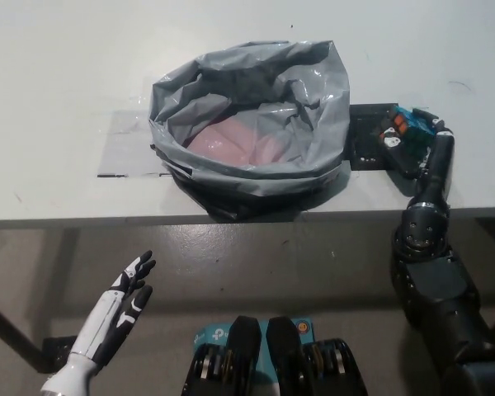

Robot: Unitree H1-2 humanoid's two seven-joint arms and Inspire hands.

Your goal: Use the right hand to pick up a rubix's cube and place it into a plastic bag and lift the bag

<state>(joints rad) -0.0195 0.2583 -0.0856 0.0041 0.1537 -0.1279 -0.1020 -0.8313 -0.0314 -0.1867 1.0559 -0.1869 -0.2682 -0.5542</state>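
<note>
A grey plastic bag [252,115] stands open on the white table [66,82], with pink showing inside it. To its right, my black right hand [419,142] is shut on the Rubik's cube [403,125], which shows blue and orange-red faces and is tilted, just above a small black mat [367,136]. The fingers hide much of the cube. My white left hand [120,309] rests open below the table edge at the lower left.
A clear plastic sheet [128,144] lies flat on the table left of the bag. The table's front edge [82,219] runs across the middle of the picture, with floor below it.
</note>
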